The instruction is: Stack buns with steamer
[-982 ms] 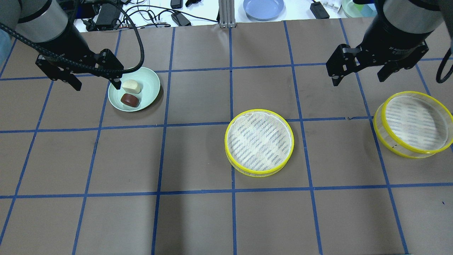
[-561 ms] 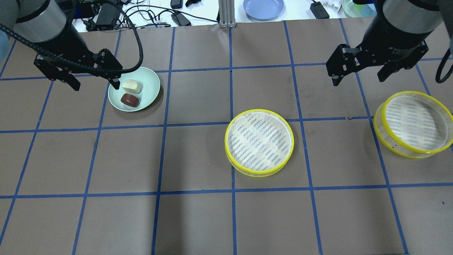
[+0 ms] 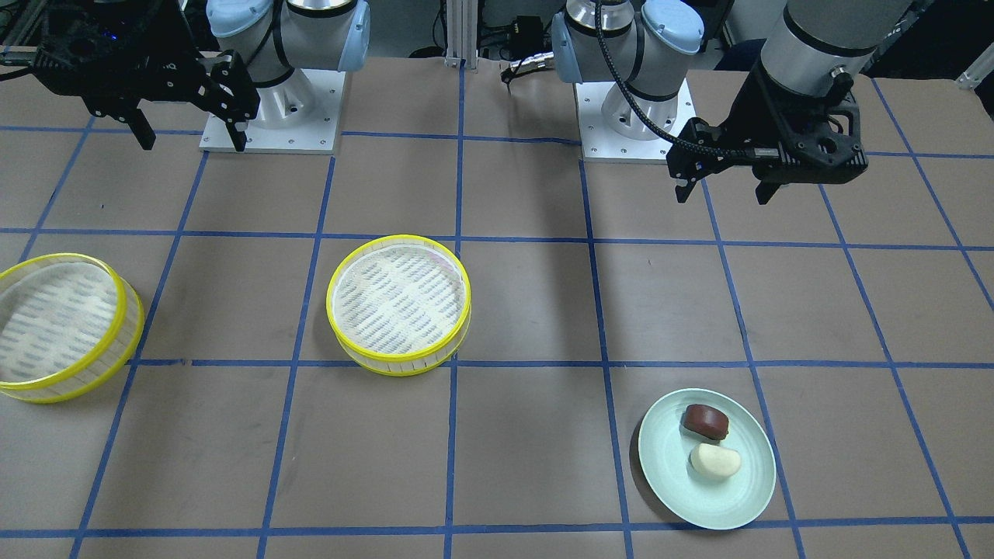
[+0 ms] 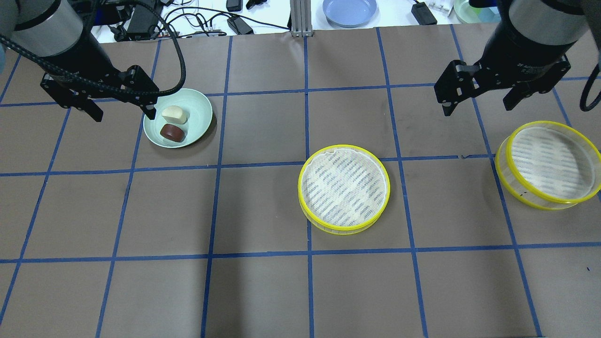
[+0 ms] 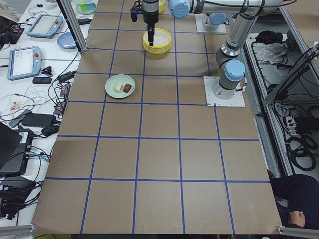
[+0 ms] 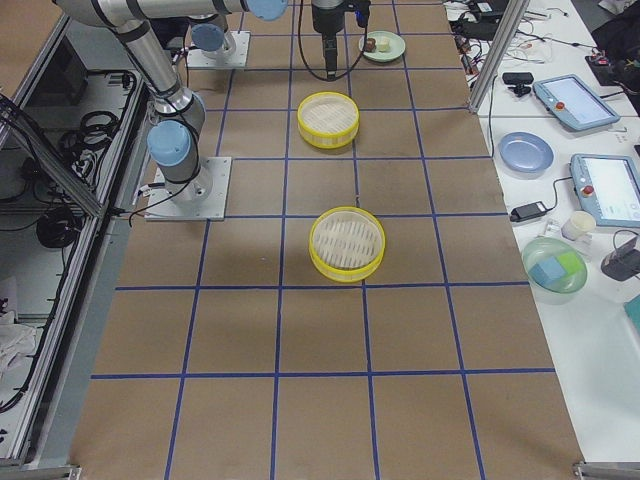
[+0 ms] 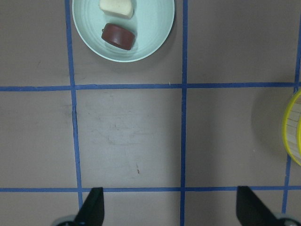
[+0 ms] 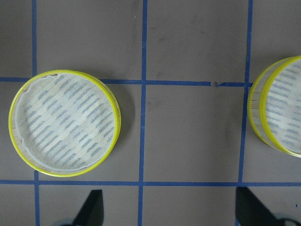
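Note:
A cream-white bun (image 4: 174, 114) and a dark reddish-brown bun (image 4: 172, 132) lie side by side on a pale green plate (image 4: 199, 108) at the back left. They also show in the left wrist view, brown bun (image 7: 119, 36) and cream bun (image 7: 116, 6). A shallow yellow-rimmed steamer tray (image 4: 344, 188) sits mid-table and a taller one (image 4: 549, 164) at the right. My left gripper (image 4: 123, 114) is open and empty, hovering just left of the plate. My right gripper (image 4: 477, 108) is open and empty, above the mat behind and between the two steamers.
A blue plate (image 4: 350, 10), cables and power bricks lie on the white bench beyond the mat's far edge. The two arm bases (image 3: 272, 101) stand at the robot's side of the table. Blue tape lines grid the brown mat.
My left gripper has drifted a little to the left, away from the plate. My right gripper has barely shifted. The buns and steamers have not moved.

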